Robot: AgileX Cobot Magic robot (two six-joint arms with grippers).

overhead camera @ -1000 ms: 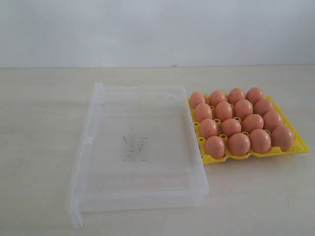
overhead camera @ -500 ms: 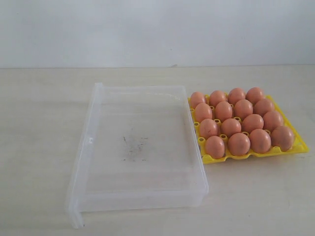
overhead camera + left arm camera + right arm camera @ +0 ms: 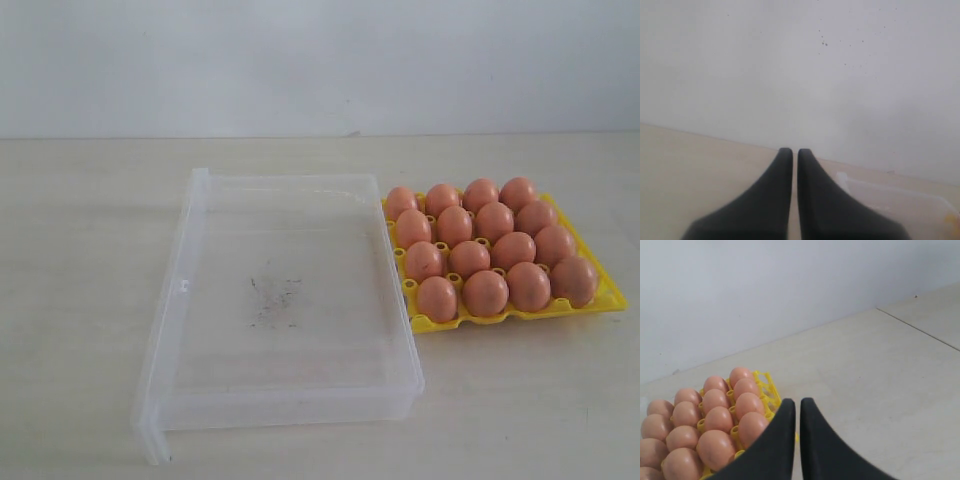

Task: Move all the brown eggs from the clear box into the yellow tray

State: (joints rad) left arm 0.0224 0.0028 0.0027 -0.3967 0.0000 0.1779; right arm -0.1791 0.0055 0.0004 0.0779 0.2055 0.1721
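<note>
the clear box [image 3: 300, 240] holds no eggs; just right of it, touching, the yellow tray [image 3: 590, 303] carries all sixteen brown eggs [image 3: 468, 258]. the left gripper [image 3: 795, 152] and right gripper [image 3: 797, 402] are both pinched together on nothing (the job looks finished). risk: a low sweep by the right arm beside the box could clip an egg.

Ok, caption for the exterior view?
Sixteen brown eggs fill the yellow tray beside the empty clear box on the table.
</note>
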